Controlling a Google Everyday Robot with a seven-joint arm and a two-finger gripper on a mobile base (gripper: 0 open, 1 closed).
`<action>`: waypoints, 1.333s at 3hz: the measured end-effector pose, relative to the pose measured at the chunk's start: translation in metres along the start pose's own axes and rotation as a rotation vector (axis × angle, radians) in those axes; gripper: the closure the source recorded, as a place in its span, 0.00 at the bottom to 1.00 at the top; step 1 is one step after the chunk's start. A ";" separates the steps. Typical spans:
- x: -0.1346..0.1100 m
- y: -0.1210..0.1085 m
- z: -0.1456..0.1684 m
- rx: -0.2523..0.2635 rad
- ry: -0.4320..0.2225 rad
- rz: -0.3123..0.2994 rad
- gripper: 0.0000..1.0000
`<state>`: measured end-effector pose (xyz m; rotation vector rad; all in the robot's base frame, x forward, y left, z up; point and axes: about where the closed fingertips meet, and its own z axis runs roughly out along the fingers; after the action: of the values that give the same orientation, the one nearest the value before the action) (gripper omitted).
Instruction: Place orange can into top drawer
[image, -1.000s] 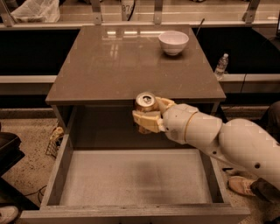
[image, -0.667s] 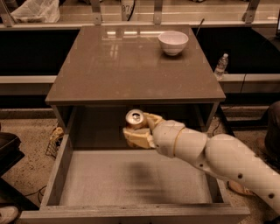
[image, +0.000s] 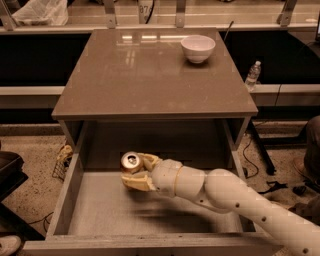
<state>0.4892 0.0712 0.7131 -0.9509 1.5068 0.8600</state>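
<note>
The orange can (image: 131, 162) shows its silver pull-tab top and is held upright in my gripper (image: 138, 171), whose pale fingers (image: 135, 182) close around its sides. The can hangs inside the open top drawer (image: 67, 192), above the plain pale floor near the back left. My white arm reaches in from the lower right across the drawer.
A white bowl (image: 198, 48) stands on the brown cabinet top (image: 125, 75) at the back right. A plastic water bottle (image: 253, 75) stands on a ledge to the right. A plastic bag (image: 40, 12) lies at the back left. Cables lie on the floor at right.
My gripper has carried the can left and down, from the cabinet's front edge into the open drawer, closer to its floor.
</note>
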 end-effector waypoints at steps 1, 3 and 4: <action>0.032 0.008 0.026 -0.052 0.004 0.021 1.00; 0.034 0.011 0.031 -0.064 0.003 0.024 0.61; 0.033 0.012 0.032 -0.067 0.002 0.023 0.38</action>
<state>0.4886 0.1015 0.6760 -0.9854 1.5015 0.9313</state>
